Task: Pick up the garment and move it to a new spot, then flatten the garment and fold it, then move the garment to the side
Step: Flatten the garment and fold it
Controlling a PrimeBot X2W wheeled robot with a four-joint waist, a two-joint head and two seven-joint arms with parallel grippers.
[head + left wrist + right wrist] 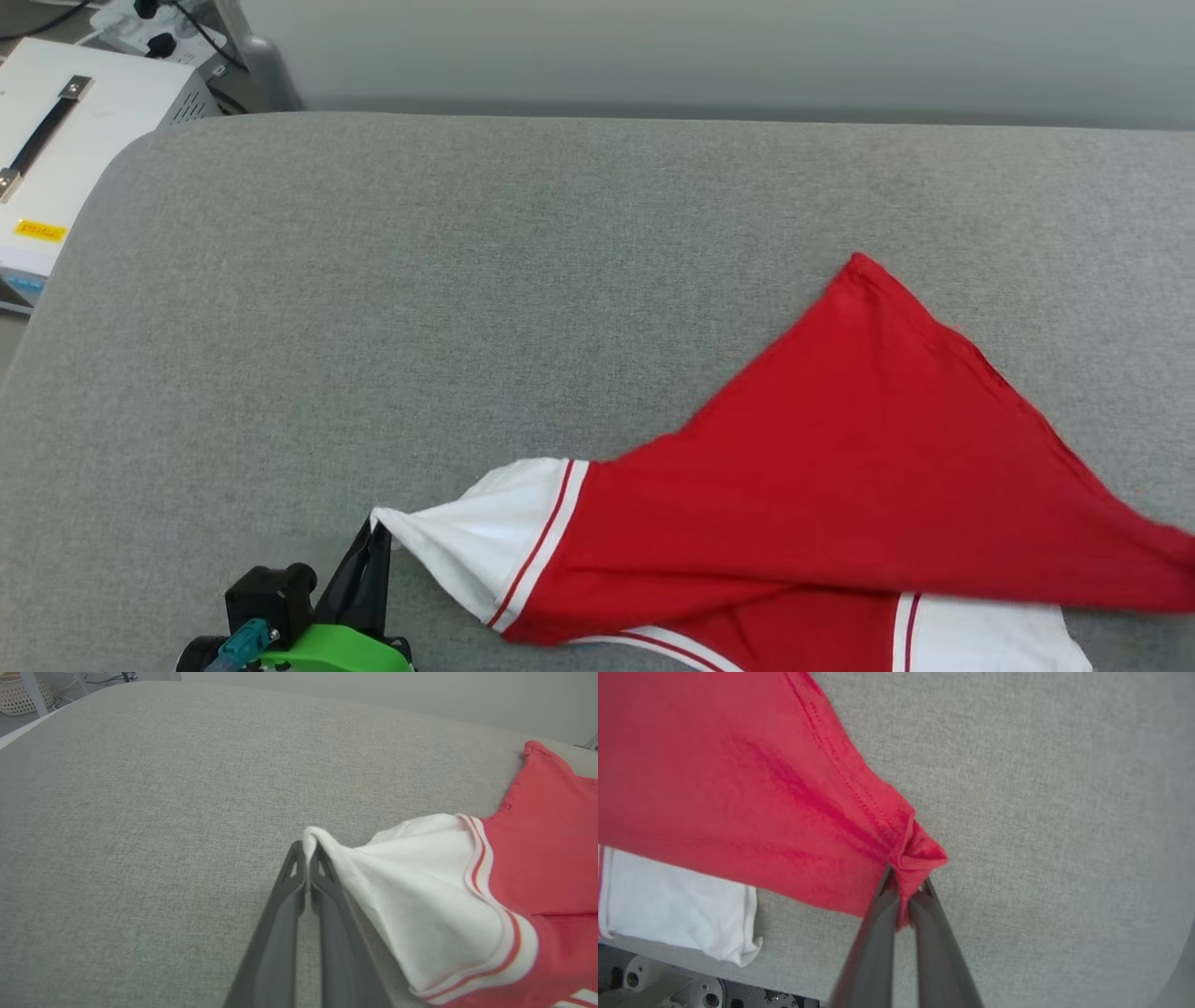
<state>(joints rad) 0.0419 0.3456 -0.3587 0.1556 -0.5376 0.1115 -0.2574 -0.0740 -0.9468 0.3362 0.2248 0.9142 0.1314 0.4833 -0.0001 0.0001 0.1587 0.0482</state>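
Two grips on garment (840, 448), left pincer (307, 849) clenching white sleeve (420, 891), right pincer (906, 883) clenching red corner (922, 854), white case (75, 140) far left

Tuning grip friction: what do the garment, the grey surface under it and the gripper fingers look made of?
The garment: soft matte knit, probably cotton or a blend; it drapes, creases and shows a stitched hem. The grey surface: matte woven upholstery-like cloth; flecked weave visible. The fingers: dark, smooth, faintly sheeny, likely moulded plastic; triangular cut-outs near the tips.
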